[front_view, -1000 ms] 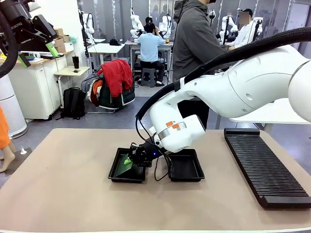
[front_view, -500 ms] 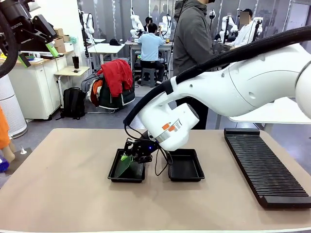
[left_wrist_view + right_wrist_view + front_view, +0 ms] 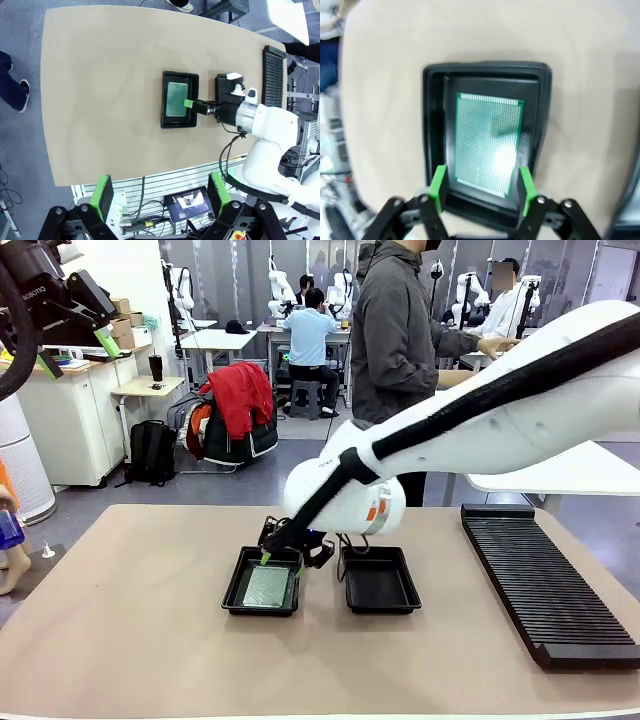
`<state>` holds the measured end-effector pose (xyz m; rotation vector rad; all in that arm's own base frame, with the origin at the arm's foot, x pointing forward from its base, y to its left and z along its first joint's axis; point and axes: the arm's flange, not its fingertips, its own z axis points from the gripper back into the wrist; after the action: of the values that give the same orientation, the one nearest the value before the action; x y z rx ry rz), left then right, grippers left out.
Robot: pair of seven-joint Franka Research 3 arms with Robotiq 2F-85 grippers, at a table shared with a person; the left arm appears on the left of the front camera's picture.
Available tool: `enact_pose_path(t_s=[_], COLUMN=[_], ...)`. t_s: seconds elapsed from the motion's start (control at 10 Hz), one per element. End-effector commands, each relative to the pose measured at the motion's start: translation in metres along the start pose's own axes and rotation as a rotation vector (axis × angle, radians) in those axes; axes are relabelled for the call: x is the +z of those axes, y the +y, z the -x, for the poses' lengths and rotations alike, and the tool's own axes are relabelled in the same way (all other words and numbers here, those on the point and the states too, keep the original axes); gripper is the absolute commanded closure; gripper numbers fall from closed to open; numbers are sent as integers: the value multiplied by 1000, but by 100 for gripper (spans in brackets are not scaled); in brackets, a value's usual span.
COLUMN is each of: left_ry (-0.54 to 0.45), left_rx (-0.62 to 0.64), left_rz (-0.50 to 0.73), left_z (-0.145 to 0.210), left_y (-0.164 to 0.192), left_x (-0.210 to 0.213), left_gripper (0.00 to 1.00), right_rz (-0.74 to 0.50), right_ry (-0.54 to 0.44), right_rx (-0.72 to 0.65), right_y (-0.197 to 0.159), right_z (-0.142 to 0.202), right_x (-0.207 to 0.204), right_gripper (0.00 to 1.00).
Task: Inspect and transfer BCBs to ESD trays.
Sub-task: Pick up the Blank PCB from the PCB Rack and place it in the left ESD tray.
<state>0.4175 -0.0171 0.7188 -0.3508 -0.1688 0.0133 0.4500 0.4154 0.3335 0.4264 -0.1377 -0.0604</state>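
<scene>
Right gripper (image 3: 482,192): jaws spread wide, nothing held, green pads (image 3: 437,186) poised low over the near rim of one ESD tray (image 3: 434,125). BCB (image 3: 487,145): flat on that tray's floor, clear of both pads, perforated face up, bright glare on it. Second ESD tray (image 3: 377,582): just beside the first, bare. Long black ribbed rack (image 3: 545,580): well apart, toward the right edge of the table (image 3: 130,620). Left gripper (image 3: 161,197): open too, empty, high above the table. Person (image 3: 395,350): standing at the far side, hands away from the trays. Judged hazards: a pad snagging the tray rim or the board's near edge on withdrawal, through too shallow a lift; tray then dragged or tipped, board knocked askew or out; right arm's bulk close above the second tray, a careless swing enough to shove it.
</scene>
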Motion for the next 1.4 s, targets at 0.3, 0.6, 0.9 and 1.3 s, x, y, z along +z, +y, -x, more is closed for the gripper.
enact_pose_path(t_s=[0.3, 0.6, 0.9, 1.3], left_ry=[1, 1, 1, 1], left_rx=[-2, -2, -2, -2], left_rz=[-13, -13, -13, -13], left_z=[1, 1, 1, 1], left_y=[3, 3, 3, 3], left_x=[0, 0, 0, 0], left_gripper=[0, 0, 0, 0], right_rz=[263, 320, 334, 310], right_ry=[12, 43, 42, 63], right_rx=[13, 13, 34, 15], right_y=[58, 53, 51, 51], right_z=[9, 12, 8, 11], right_x=[74, 88, 92, 86], right_gripper=[0, 0, 0, 0])
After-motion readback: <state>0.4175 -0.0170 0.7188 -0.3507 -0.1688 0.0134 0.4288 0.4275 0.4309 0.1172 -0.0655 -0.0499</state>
